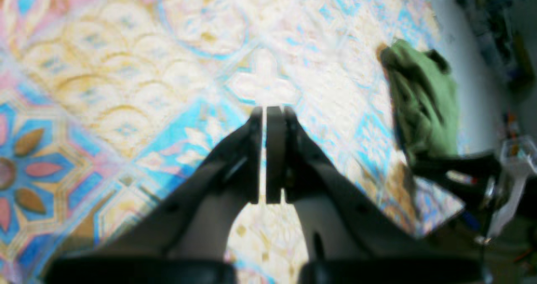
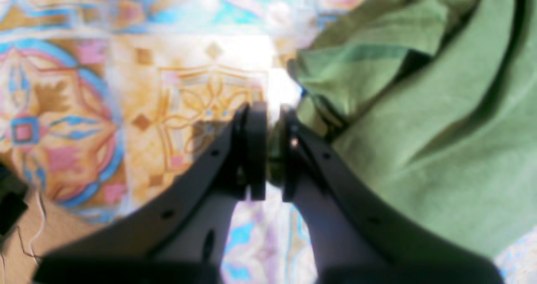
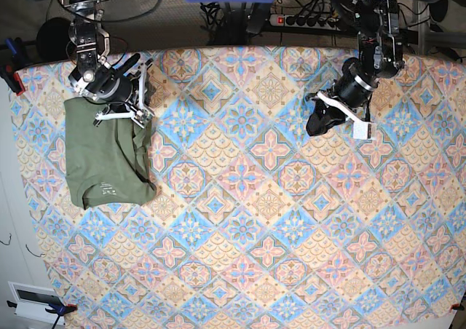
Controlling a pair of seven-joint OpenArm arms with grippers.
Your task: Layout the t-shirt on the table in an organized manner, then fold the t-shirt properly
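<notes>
My right pincer (image 2: 268, 112) hangs nearly closed, empty, above the t-shirt (image 3: 105, 161) beside the table (image 3: 291, 220) border; my left pincer (image 1: 268, 112) hangs closed, empty, over bare cloth.

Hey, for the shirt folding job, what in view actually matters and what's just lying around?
For the job:
- olive-green t-shirt, folded into a rough rectangle near the table edge
- table with tile-pattern cloth
- right claw, nearly shut and empty, above the shirt
- left claw, shut and empty

Lying about:
- power strip and cables behind the table
</notes>
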